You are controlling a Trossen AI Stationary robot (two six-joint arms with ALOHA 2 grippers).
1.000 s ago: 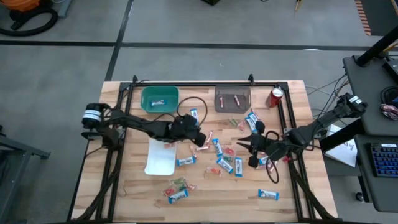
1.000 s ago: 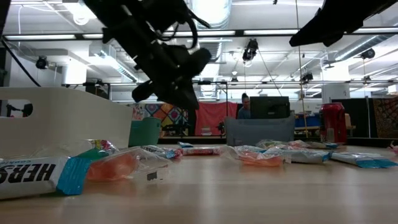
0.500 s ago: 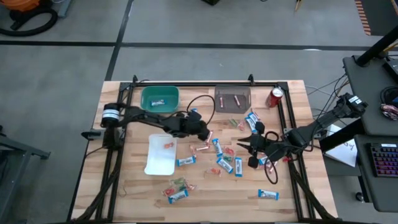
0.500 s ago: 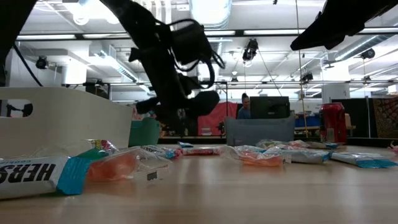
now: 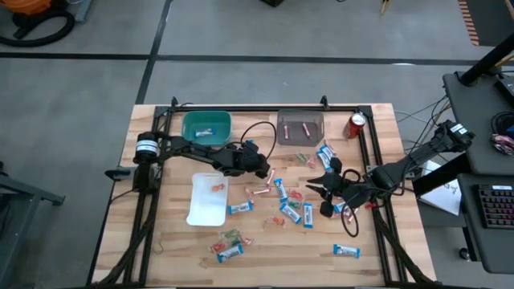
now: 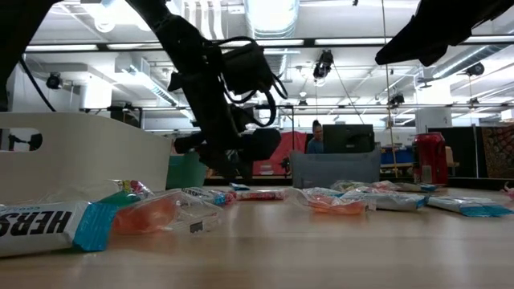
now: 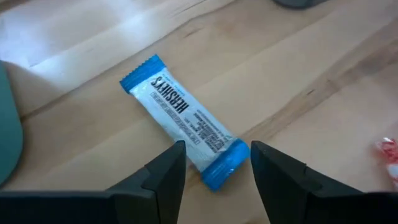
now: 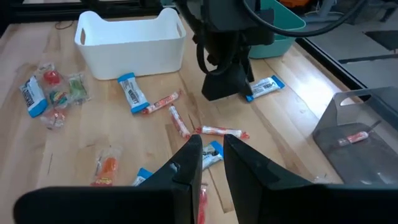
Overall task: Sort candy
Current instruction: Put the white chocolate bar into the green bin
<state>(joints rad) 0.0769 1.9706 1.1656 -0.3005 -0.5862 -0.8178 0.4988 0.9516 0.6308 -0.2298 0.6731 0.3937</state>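
Note:
A blue-and-white bar (image 7: 180, 115) lies flat on the wood near the teal bin (image 5: 206, 127). My left gripper (image 7: 214, 152) hangs open just above the bar's nearer end, a finger on either side, touching nothing. It also shows in the high view (image 5: 259, 163) and the low view (image 6: 233, 168). More candy (image 5: 281, 201) lies scattered across the table's middle: blue-and-white bars, pink sticks, small pieces. My right gripper (image 5: 316, 186) hovers over the scatter's right part. Its fingers (image 8: 186, 165) stand a narrow gap apart with nothing between them.
A grey bin (image 5: 299, 127) holding pink sticks stands at the far edge, a red can (image 5: 356, 124) to its right. A white bin (image 5: 208, 198) with an orange piece sits left of the scatter. Loose candy lies near the front (image 5: 227, 245) and front right (image 5: 347, 251).
My left gripper has swung from beside the white bin toward the table's far edge and come down over the blue-and-white bar by the teal bin. My right arm has kept still.

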